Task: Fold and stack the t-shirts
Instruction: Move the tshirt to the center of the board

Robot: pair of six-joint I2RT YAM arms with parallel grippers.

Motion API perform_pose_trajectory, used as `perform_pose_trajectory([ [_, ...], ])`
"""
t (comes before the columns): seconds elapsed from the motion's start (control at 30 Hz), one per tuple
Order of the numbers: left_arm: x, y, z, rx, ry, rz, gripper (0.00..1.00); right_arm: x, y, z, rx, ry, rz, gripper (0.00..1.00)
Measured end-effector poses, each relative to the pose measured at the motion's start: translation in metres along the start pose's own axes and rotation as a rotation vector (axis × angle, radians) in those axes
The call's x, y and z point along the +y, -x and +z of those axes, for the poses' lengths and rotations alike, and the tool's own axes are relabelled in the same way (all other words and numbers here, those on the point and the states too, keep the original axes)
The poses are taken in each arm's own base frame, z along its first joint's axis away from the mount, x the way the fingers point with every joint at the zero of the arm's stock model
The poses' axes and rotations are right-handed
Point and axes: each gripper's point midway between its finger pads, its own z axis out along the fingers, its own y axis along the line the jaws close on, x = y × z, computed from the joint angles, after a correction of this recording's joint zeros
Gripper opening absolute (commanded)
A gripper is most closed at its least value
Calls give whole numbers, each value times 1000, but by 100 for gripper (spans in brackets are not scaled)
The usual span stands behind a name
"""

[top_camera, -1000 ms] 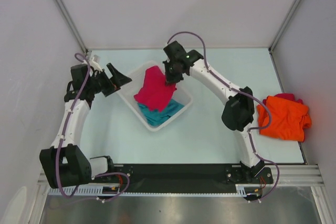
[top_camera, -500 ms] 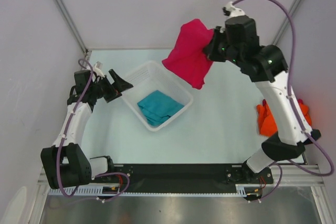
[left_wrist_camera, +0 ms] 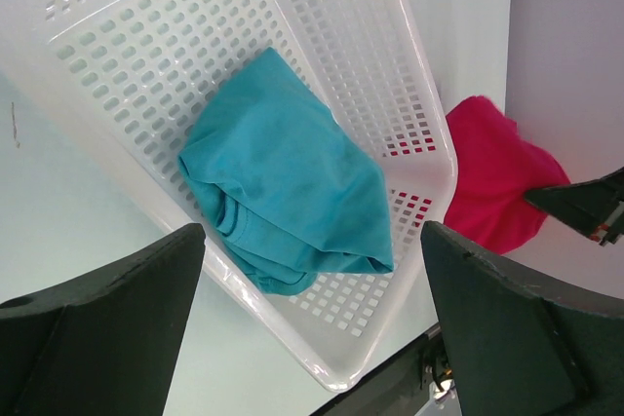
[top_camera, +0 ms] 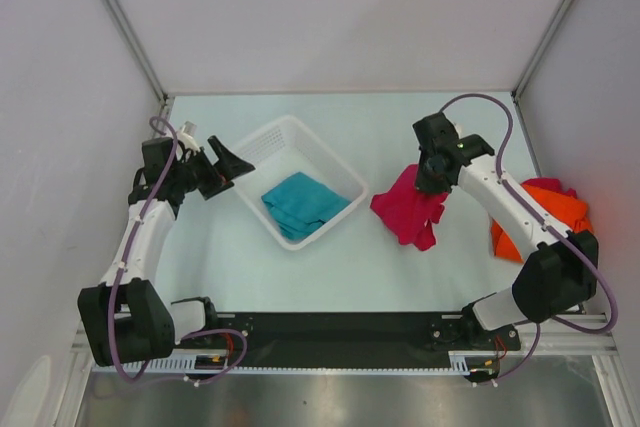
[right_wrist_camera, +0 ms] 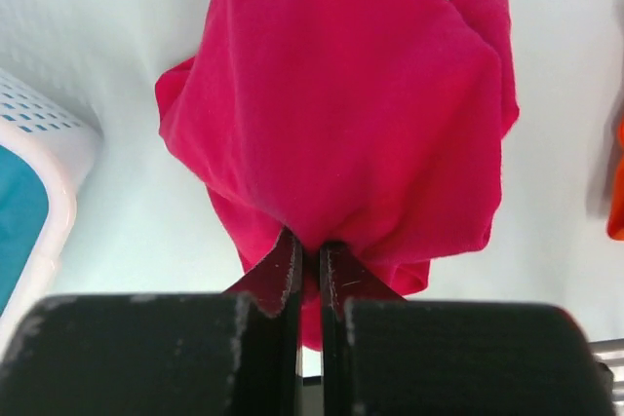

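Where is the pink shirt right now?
In the top view the crimson-pink t-shirt sits right of centre, pinched by the right gripper, between the white basket and the orange t-shirt.

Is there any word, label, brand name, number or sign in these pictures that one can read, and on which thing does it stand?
None: no text can be read in any view.
The crimson-pink t-shirt, the teal t-shirt, the orange t-shirt and the white mesh basket are all plain.
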Motion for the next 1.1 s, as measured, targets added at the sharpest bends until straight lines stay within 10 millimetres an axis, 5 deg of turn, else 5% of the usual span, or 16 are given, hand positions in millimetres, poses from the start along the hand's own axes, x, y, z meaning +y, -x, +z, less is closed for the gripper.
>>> perform_pose_trajectory([
  [0.07, -1, 0, 0, 2, -3, -1, 98, -3, -5, 6, 16, -4, 13, 17],
  [0.1, -1, 0, 0, 2, -4, -1, 99, 0, -4, 7, 11, 11, 21, 41],
  [0.2, -1, 0, 0, 3, -5, -4, 99, 13, 4, 7, -12, 67, 40, 58],
  [0.5, -22, -10, 2, 37, -80, 33, 100, 28, 16, -16, -76, 181, 61, 64],
  [0.83, -123, -91, 40, 283, -261, 397, 99, 12, 8, -72, -196, 291, 125, 67],
  [0.93, -125, -118, 59, 345, -220, 476, 99, 7, -1, -72, -184, 285, 131, 67],
  [1.1, -99, -152, 83, 421, -65, 573, 99, 1, -14, -68, -153, 269, 131, 68],
])
